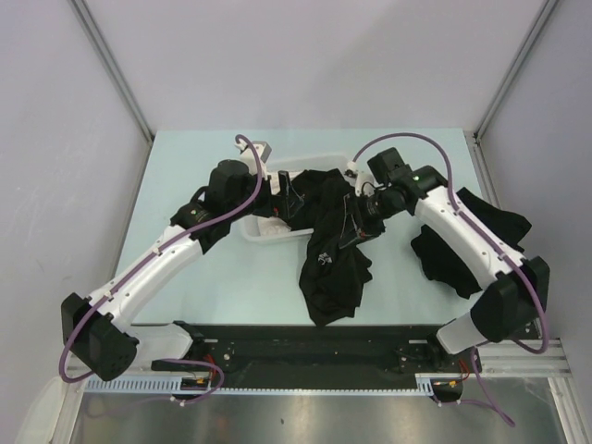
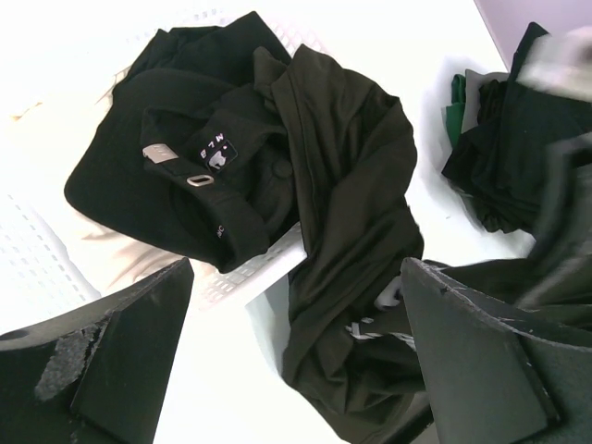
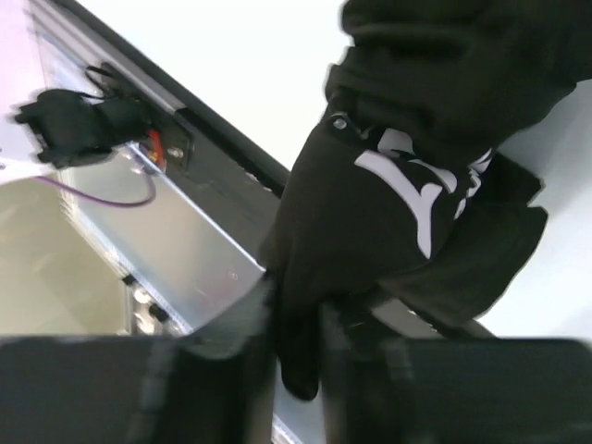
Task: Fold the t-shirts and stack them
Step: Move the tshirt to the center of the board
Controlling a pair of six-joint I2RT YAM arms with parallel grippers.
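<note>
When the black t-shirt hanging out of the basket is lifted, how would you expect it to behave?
The draped t-shirt is probably very floppy: it sags over the basket rim in loose folds. It likely weighs little, being thin cloth. Lifted at one spot, it may drag across the table or tug the other t-shirts.

Right wrist cam is pretty smeared down low: the right gripper (image 3: 296,361) is just dark blur with a fold of t-shirt (image 3: 361,240) hanging down into it, so can't tell if it's pinched or loose. The white lettering (image 3: 416,199) on it is creased, unreadable. On the left wrist cam the basket (image 2: 254,273) is mostly buried under shirts (image 2: 185,157), and the side pile (image 2: 499,148) gets cut off by the right edge.
</note>
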